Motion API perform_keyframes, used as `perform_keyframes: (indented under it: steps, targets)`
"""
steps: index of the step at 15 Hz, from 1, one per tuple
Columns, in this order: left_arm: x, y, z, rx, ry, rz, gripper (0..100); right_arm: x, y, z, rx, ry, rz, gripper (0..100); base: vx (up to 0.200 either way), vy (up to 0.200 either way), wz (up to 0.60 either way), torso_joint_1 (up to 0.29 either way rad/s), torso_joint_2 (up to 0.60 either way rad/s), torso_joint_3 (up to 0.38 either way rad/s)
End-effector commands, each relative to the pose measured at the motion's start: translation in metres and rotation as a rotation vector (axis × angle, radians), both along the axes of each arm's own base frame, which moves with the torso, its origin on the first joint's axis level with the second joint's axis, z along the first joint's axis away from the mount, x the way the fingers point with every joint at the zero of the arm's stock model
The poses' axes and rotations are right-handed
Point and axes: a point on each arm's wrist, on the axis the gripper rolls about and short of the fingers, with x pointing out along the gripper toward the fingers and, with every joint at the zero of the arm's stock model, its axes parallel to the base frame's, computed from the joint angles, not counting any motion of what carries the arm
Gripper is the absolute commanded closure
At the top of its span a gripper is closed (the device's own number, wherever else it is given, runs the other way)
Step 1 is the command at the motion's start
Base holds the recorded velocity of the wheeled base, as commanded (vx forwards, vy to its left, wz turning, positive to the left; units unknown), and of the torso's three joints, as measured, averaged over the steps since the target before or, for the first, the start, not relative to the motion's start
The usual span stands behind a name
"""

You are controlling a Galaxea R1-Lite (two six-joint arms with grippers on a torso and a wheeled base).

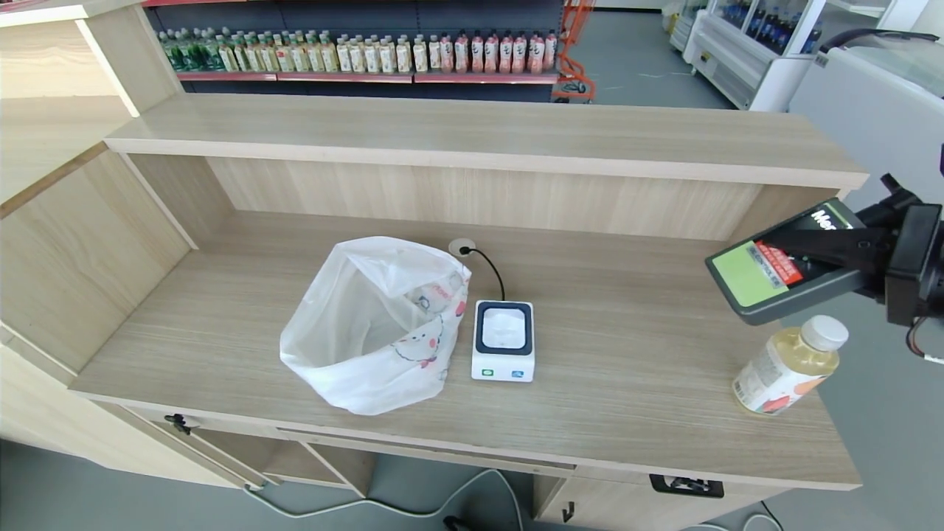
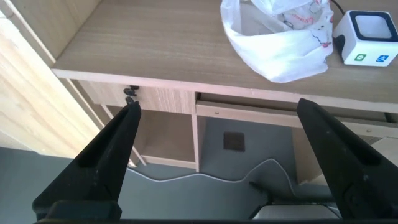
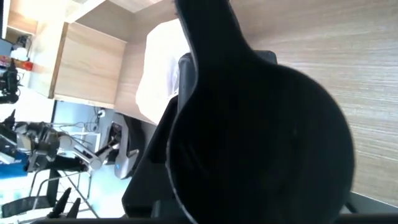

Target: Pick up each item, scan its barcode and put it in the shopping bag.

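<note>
Dark carton (image 1: pixel 746 279) pinched in the right pincer (image 1: pixel 822 249) (left pincer (image 2: pixel 217 109) spread) could topple the bottle (image 1: pixel 789 365) just beneath it if lowered.

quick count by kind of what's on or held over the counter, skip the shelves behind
white plastic shopping bag: 1
white box-shaped barcode scanner: 1
clear plastic bottle of yellow drink with white cap: 1
dark flat box with green and red label, held in the right gripper: 1
total: 4

Wide gap between scanner (image 1: pixel 503 339) and bottle (image 1: pixel 789 365); bag (image 1: pixel 346 369) just beside scanner, mouth open.
</note>
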Motion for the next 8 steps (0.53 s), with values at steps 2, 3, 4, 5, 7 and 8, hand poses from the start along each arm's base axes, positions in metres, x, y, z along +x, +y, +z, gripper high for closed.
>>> perform_keyframes:
  steps: [2, 3, 4, 5, 7, 8]
  targets:
    - [0.000, 0.000, 0.000, 0.000, 0.000, 0.000, 0, 0.051, 0.014, -0.011, -0.012, 0.071, 0.032, 100, 0.000, 0.200, 0.00, 0.002, 0.00, 0.002]
    - [0.000, 0.000, 0.000, -0.001, 0.000, 0.000, 0, 0.058, 0.018, -0.015, -0.016, 0.085, 0.047, 100, 0.000, 0.200, 0.00, 0.012, 0.01, -0.002]
    - [0.000, 0.000, 0.000, -0.001, 0.000, 0.000, 0, 0.066, 0.025, -0.022, -0.022, 0.105, 0.065, 100, 0.000, 0.200, 0.00, -0.002, 0.00, 0.002]
    - [0.000, 0.000, 0.000, -0.001, 0.000, 0.000, 0, 0.074, 0.029, -0.029, -0.027, 0.120, 0.073, 100, 0.000, 0.200, 0.00, 0.002, 0.00, -0.002]
    - [0.000, 0.000, 0.000, 0.000, 0.000, 0.000, 0, 0.095, 0.043, -0.047, -0.044, 0.134, 0.078, 100, 0.000, 0.100, 0.00, 0.001, 0.00, -0.001]
    - [0.000, 0.000, 0.000, 0.000, 0.000, 0.000, 0, 0.101, 0.047, -0.056, -0.072, 0.133, 0.089, 100, 0.000, 0.000, 0.00, 0.000, 0.00, 0.000]
